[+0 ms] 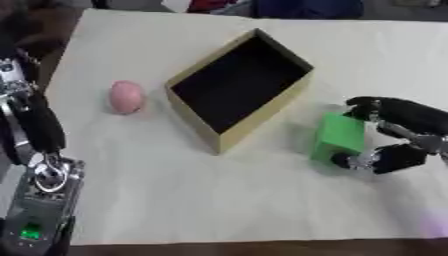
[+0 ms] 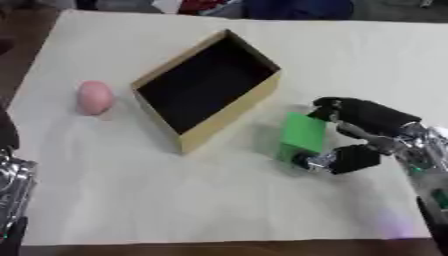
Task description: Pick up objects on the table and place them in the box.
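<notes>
Your right hand [image 2: 363, 135] comes in from the right edge and is curled round the bright green rectangular block [image 2: 304, 134]: the black upper fingers [image 2: 350, 111] wrap over the block's far top corner and the thumb sits against its near lower end, so the block is pinched between them. The block is at table level on the cream tabletop [image 1: 219, 200]; you cannot tell from these views whether it has left the surface.

Just beyond the fingertips, to their left, stands the open tan cardboard box with the dark inside [image 1: 238, 87], set at an angle with one corner toward you. Its nearest wall is just beside the block but apart from it. Nothing shows against the dark inside of the box.

On the far side of the box from your right fingers, well apart from them, the smooth pink egg-shaped object [image 1: 126, 96] lies on the table.

Your left arm [image 1: 35, 125] shows along the left edge, nearer the pink object than the right fingers are. The left hand itself can be made out.
</notes>
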